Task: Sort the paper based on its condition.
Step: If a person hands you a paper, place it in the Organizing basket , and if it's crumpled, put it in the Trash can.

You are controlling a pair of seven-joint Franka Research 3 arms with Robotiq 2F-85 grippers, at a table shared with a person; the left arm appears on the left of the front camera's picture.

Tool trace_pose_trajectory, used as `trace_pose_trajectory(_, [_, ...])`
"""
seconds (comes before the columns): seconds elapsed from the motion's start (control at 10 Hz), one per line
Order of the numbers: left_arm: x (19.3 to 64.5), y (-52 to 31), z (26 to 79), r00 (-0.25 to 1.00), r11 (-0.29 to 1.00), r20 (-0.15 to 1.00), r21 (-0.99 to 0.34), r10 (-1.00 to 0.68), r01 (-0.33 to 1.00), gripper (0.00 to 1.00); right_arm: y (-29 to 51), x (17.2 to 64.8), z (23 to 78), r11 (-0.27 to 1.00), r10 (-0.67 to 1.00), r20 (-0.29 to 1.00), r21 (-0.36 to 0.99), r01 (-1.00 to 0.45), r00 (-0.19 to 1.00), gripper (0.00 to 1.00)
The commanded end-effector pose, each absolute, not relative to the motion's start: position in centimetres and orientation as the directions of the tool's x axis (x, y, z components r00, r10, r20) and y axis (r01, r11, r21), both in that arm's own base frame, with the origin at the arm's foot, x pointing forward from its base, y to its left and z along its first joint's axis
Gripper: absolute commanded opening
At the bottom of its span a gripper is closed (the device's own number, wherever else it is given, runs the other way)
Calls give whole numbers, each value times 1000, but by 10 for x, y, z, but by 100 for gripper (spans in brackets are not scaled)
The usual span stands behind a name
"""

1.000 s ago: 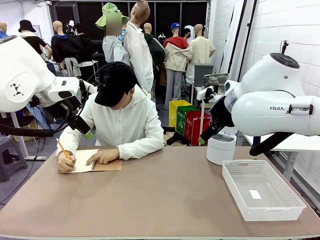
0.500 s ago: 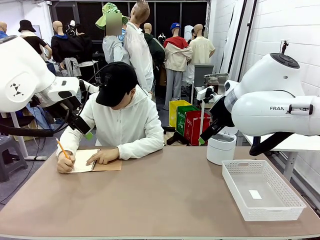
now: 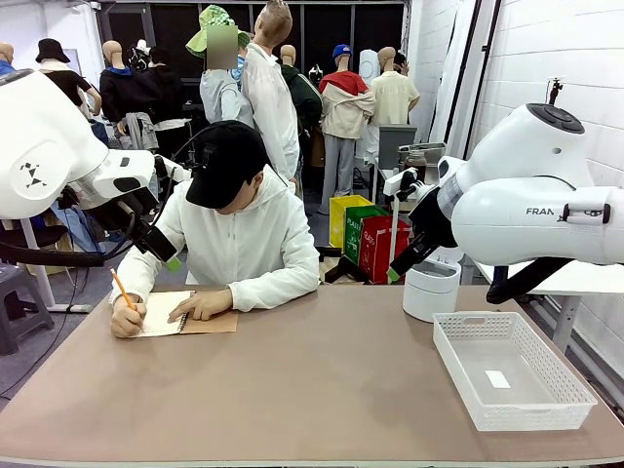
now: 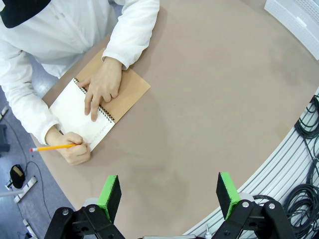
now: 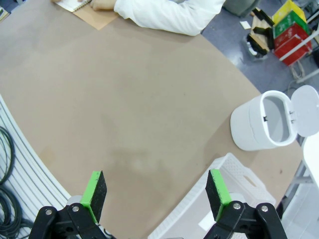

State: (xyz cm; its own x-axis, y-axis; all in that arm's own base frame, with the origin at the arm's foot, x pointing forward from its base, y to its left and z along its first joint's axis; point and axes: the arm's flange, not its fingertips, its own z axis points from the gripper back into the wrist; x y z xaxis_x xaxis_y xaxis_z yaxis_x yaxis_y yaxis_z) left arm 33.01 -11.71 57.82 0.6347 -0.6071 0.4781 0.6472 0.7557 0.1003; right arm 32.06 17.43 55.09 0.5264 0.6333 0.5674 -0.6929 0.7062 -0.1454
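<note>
While the person's hand point(image 4: 75, 149) keeps writing and nothing has moved, the paper point(image 4: 72, 112) seems to be a page in the notebook point(image 4: 127, 84), so the left gripper point(image 4: 169, 191) and right gripper point(image 5: 155, 191) wait with jaws spread.

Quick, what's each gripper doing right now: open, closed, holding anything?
Left gripper: open, holding nothing.
Right gripper: open, holding nothing.
</note>
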Motion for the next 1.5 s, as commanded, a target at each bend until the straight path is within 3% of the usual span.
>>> trace_pose_trajectory(0.0, [329,-117,579,627,746,483,89,-612,660,100,174,321,551,705,633,568,-142,-695,526,100])
trace_pose_trajectory(1.4, [329,-117,579,627,746,483,89,-612,660,100,174,321,551,705,633,568,-142,-695,526,100])
